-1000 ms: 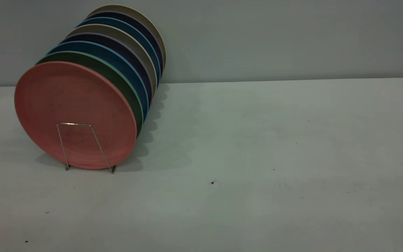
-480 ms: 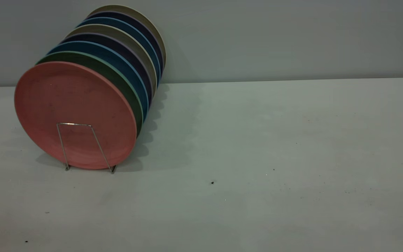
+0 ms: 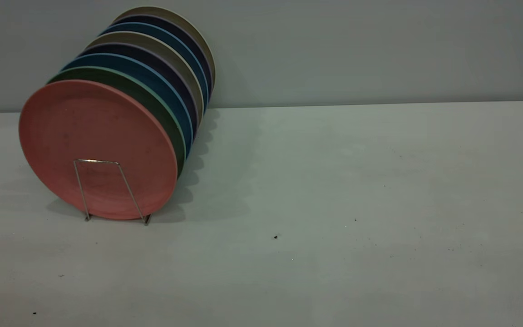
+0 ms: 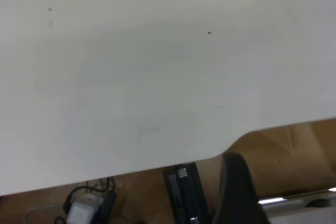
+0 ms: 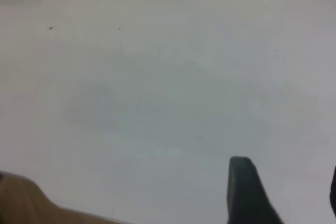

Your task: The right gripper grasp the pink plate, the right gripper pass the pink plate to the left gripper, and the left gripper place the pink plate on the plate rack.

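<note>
The pink plate stands upright at the front of the plate rack, behind the rack's front wire loop, at the table's left. Neither gripper shows in the exterior view. My left gripper shows one dark finger over the table's edge, with no second finger beside it; it is open and empty. My right gripper hangs over bare table, one finger well apart from the other at the picture's edge; it is open and empty. Both are away from the plate.
Behind the pink plate stand a green plate and several blue, dark and grey plates in the same rack. The grey table runs to a wall behind. The left wrist view shows the table's rounded edge with cables and floor below.
The plates and rack have not moved. A faint shadow on the table's right front has faded.
</note>
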